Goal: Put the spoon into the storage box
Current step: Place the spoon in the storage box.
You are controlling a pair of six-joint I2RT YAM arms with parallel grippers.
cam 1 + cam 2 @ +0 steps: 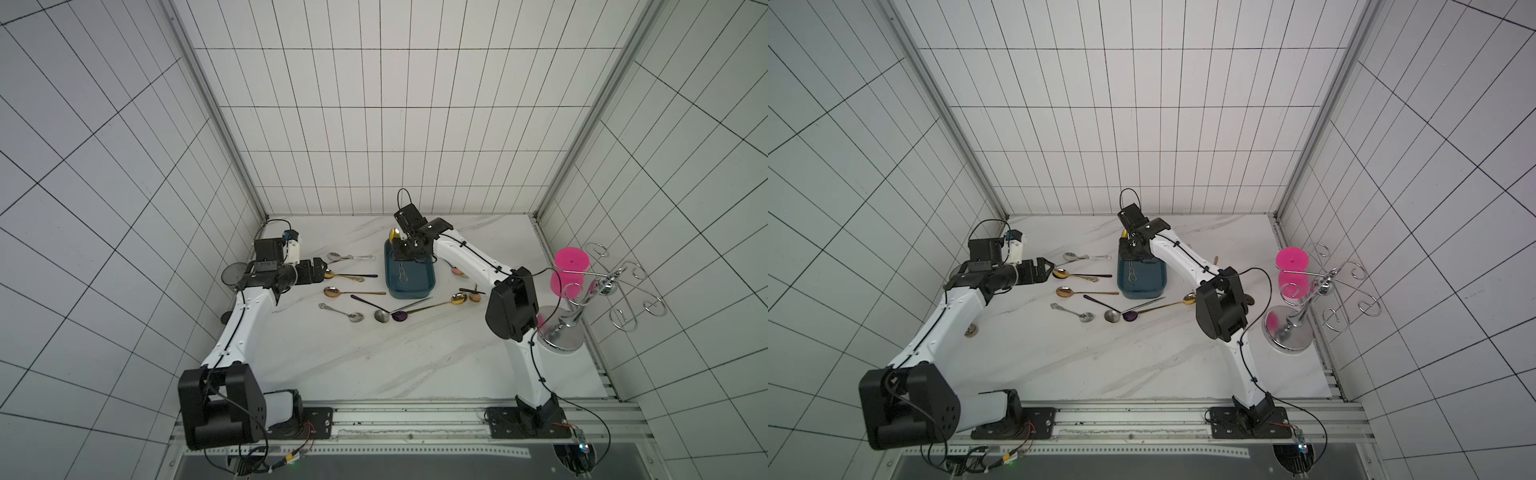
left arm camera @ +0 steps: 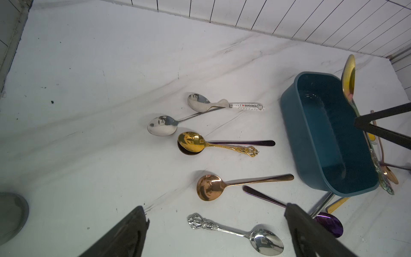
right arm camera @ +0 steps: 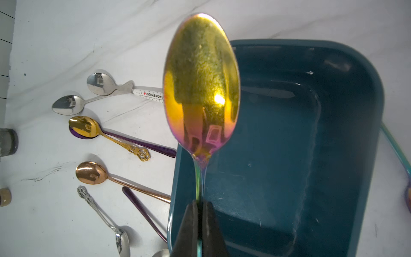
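Observation:
My right gripper [image 3: 199, 203] is shut on the thin handle of an iridescent gold-pink spoon [image 3: 201, 89]. The spoon hangs in the air above the dark teal storage box [image 3: 375, 89], tilted, with its bowl up past the box's far rim. In both top views the spoon [image 1: 392, 236] [image 1: 1124, 235] and the right gripper [image 1: 405, 249] are over the far end of the box [image 1: 415, 286] [image 1: 1146, 286]. The box's floor looks bare. My left gripper [image 2: 216, 209] [image 1: 322, 268] is open with nothing between its fingers, left of the box above loose spoons.
Several other spoons lie on the marble top left of and in front of the box, among them a rose-gold one [image 2: 211, 187] and an ornate silver one [image 2: 235, 233]. A grey tumbler [image 1: 232, 276] stands far left. A pink cup [image 1: 571, 270] hangs on a chrome rack [image 1: 582, 316] at right.

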